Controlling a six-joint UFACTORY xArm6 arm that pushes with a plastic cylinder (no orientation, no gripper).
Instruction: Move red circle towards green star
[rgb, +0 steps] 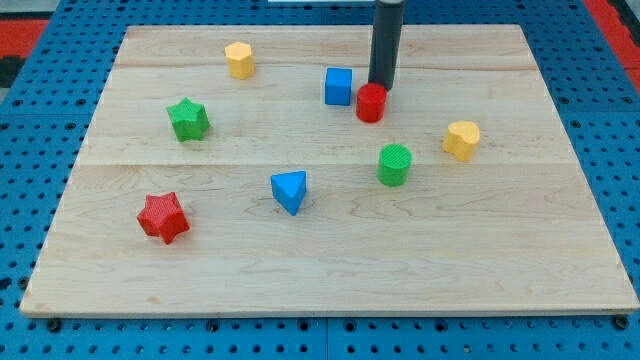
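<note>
Tip (380, 86) touching red circle (371, 103), green star (188, 119) far left

bench (330, 250): pale wood, you see grain and plank seams, smooth satin | red circle (371, 103): matt plastic | green star (188, 119): matt plastic, fine ridges | green cylinder (394, 164): ribbed top | rod (386, 40): dark, dull sheen | surround (20, 200): blue perforated sheet, you see slight gloss

Eight blocks are counted: two red (371, 102) (163, 217), two green (188, 119) (395, 164), two blue (339, 86) (290, 190), two yellow (239, 59) (462, 139).
</note>
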